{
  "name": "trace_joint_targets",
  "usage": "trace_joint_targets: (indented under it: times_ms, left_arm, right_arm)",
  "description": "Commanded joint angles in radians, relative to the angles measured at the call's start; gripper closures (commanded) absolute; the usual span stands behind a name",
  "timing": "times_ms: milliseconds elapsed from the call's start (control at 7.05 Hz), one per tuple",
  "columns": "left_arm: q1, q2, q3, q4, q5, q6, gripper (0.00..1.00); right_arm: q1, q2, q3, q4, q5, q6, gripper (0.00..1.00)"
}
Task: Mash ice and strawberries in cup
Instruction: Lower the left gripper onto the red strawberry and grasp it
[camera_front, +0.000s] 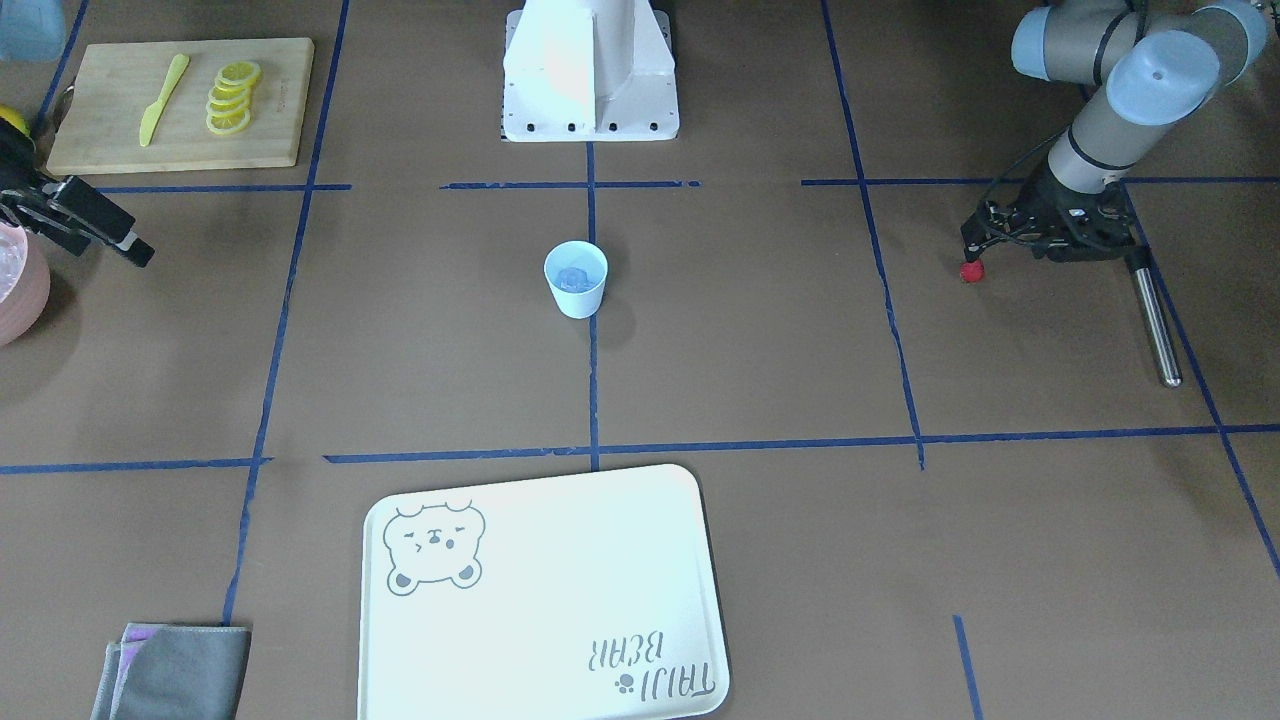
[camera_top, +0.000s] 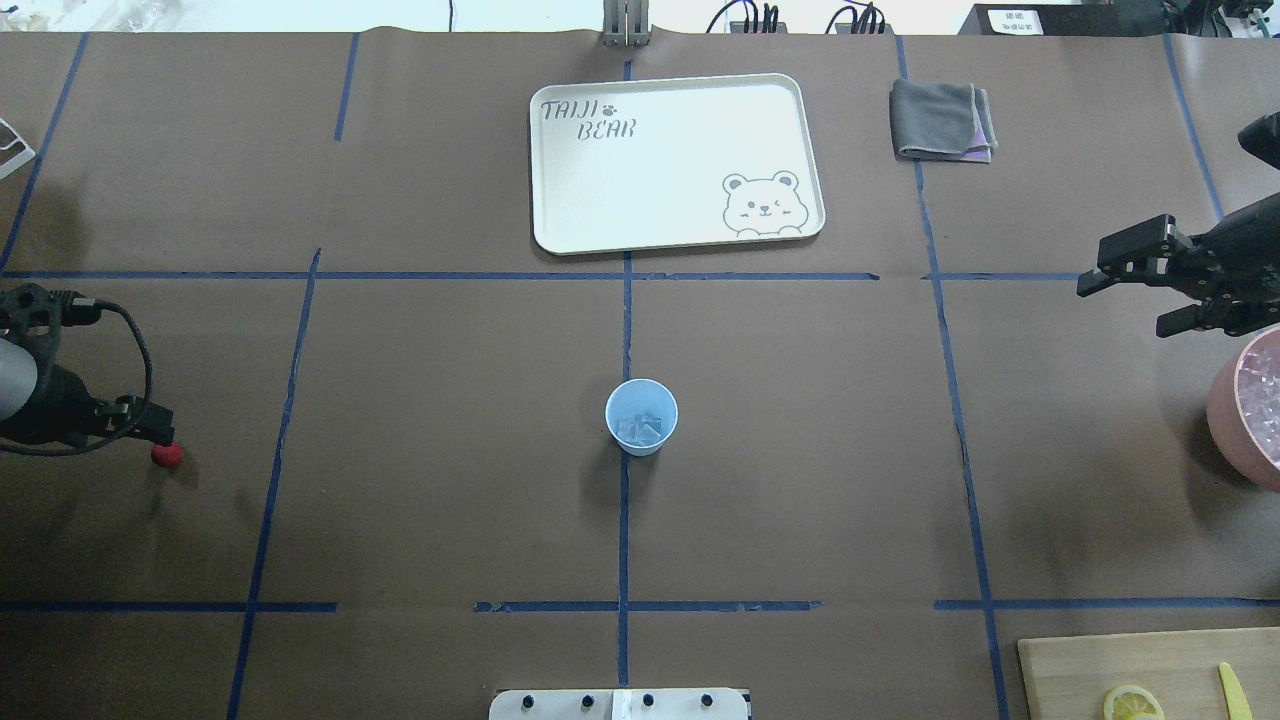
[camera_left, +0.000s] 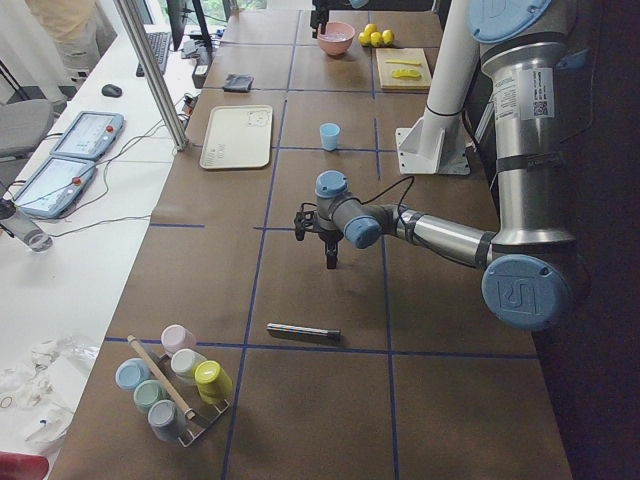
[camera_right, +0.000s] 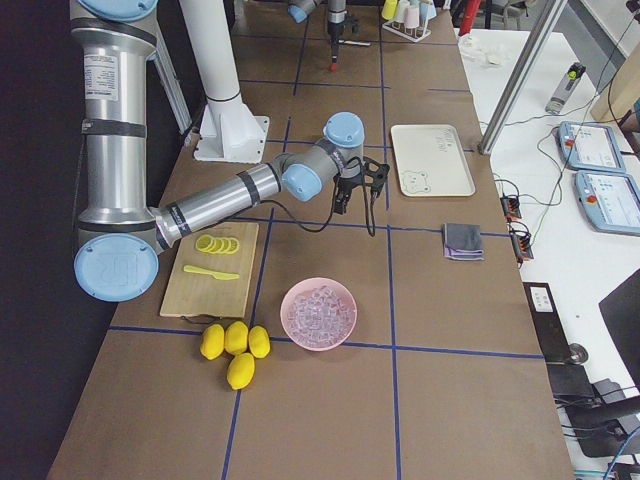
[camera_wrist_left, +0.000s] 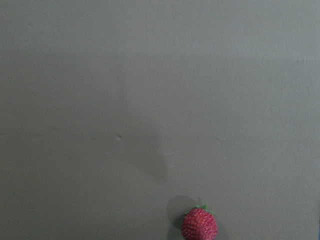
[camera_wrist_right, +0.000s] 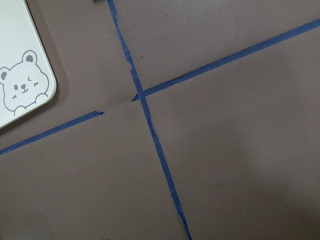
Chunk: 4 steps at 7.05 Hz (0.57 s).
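The left gripper (camera_front: 970, 256) sits low over the counter (camera_front: 750, 360) on its own side, its tips right at the strawberry (camera_front: 971, 271). We cannot tell whether it pinches the berry or is only poised over it, since the front and overhead views show red at the fingertips but not the gap between them. We judge it is there because the berry is the one ingredient missing from the cup. The left wrist camera adds something the others lack: the berry sits at the bottom edge of that view with a green cap and a shadow hugging it. It therefore looks to lie on or very near the brown paper, and no fingers show in that view. Just beside this gripper a metal rod (camera_front: 1152, 320) lies flat, likely the masher, kept within the left arm's reach. The right gripper (camera_top: 1125, 305) hovers spread and empty near the pink bowl (camera_right: 284, 318), and only the right side view shows the whole heap of ice cubes (camera_right: 318, 313) inside it. Well apart from both arms, the cup (camera_top: 641, 418) stands upright on the centre tape line, where either arm could reach it. The overhead view looks straight in and shows the ice (camera_top: 640, 427) inside. The right wrist camera gives only tape lines and a corner of the white tray (camera_wrist_right: 15, 40).
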Motion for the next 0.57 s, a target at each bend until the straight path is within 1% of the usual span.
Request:
trace_joint_targets:
  times_ms: [0, 425]
  left_arm:
    - [0.015, -0.03, 0.037, -0.002, 0.011, -0.012, 0.01]
    - [0.02, -0.042, 0.062, -0.002, 0.01, -0.009, 0.07]
  right_arm:
    - [0.001, 0.0, 0.0, 0.0, -0.002, 0.0, 0.0]
    - [0.001, 0.0, 0.003, 0.0, -0.008, 0.0, 0.0]
